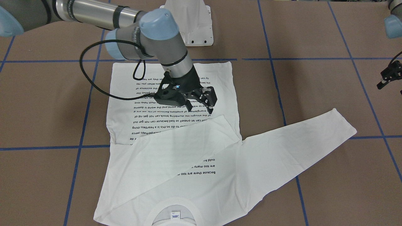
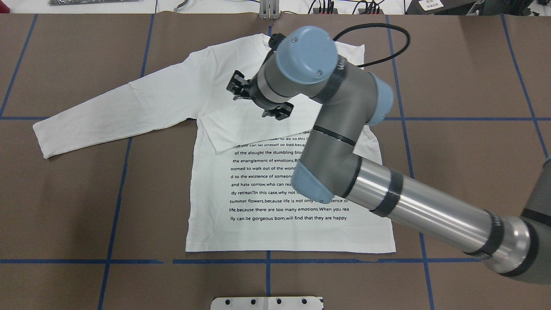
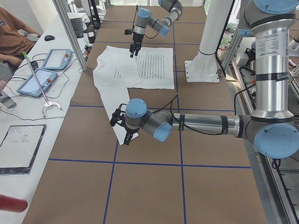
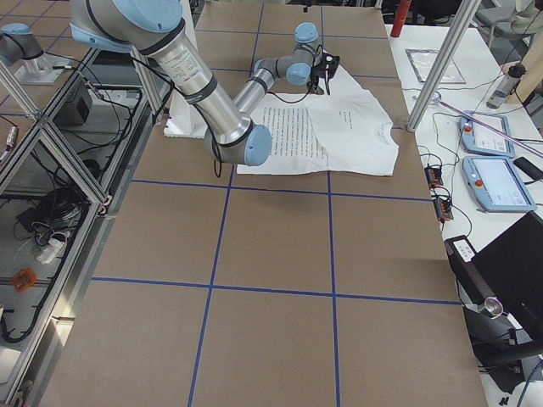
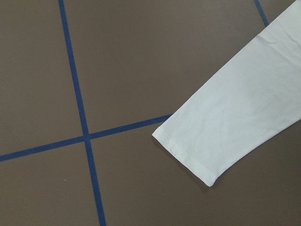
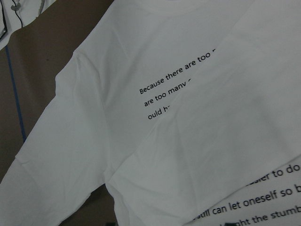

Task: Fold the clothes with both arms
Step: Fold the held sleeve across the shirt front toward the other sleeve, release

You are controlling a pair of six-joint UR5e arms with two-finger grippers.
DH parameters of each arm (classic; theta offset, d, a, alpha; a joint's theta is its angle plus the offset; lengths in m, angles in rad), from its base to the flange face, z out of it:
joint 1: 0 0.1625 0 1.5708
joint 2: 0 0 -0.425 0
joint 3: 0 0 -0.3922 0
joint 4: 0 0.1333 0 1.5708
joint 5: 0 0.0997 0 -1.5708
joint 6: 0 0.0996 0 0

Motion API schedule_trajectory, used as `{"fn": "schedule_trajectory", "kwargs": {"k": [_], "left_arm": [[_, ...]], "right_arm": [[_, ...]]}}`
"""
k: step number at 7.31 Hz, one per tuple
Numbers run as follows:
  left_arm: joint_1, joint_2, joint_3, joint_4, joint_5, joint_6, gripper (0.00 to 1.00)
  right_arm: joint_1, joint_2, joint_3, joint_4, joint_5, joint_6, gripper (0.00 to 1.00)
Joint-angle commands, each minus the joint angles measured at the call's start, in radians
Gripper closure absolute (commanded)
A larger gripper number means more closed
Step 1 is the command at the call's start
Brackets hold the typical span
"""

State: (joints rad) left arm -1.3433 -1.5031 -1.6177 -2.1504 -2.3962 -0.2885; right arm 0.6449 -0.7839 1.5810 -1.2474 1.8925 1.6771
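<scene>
White shirt (image 1: 188, 147) lies beneath the down-tilted right claw (image 1: 199, 106), fingers apart; left claw (image 1: 389, 75) is wide open.

The white long-sleeved cotton shirt (image 2: 284, 232) is showing only part of its block of small black text (image 2: 275, 185). The folded-over sleeve (image 1: 185, 141) is covering several lines, and the silver-grey right arm (image 2: 335, 142) is blocking the line ends in the overhead view. In the front-facing view the ribbed round collar (image 1: 176, 201) is running off the bottom edge, its small label (image 1: 174, 215) too tiny to read; overhead, that arm is standing in front of the collar. The black left gripper (image 1: 388, 75) is getting clipped by the front-facing view's right edge, and its jaws are wide open.
</scene>
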Motion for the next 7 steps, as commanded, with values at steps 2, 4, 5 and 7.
{"fn": "schedule_trajectory", "kwargs": {"k": [2, 4, 5, 7], "left_arm": [[0.087, -0.135, 0.212, -0.089, 0.002, -0.183, 0.05], [0.182, -0.182, 0.255, -0.089, 0.122, -0.25, 0.08], [0.202, -0.204, 0.281, -0.092, 0.144, -0.274, 0.13], [0.205, -0.229, 0.388, -0.205, 0.147, -0.271, 0.17]], "right_arm": [[0.186, -0.39, 0.343, -0.075, 0.198, -0.197, 0.19], [0.234, -0.471, 0.373, -0.073, 0.237, -0.281, 0.18], [0.234, -0.477, 0.375, -0.073, 0.237, -0.281, 0.18], [0.234, -0.483, 0.378, -0.072, 0.231, -0.28, 0.18]]}}
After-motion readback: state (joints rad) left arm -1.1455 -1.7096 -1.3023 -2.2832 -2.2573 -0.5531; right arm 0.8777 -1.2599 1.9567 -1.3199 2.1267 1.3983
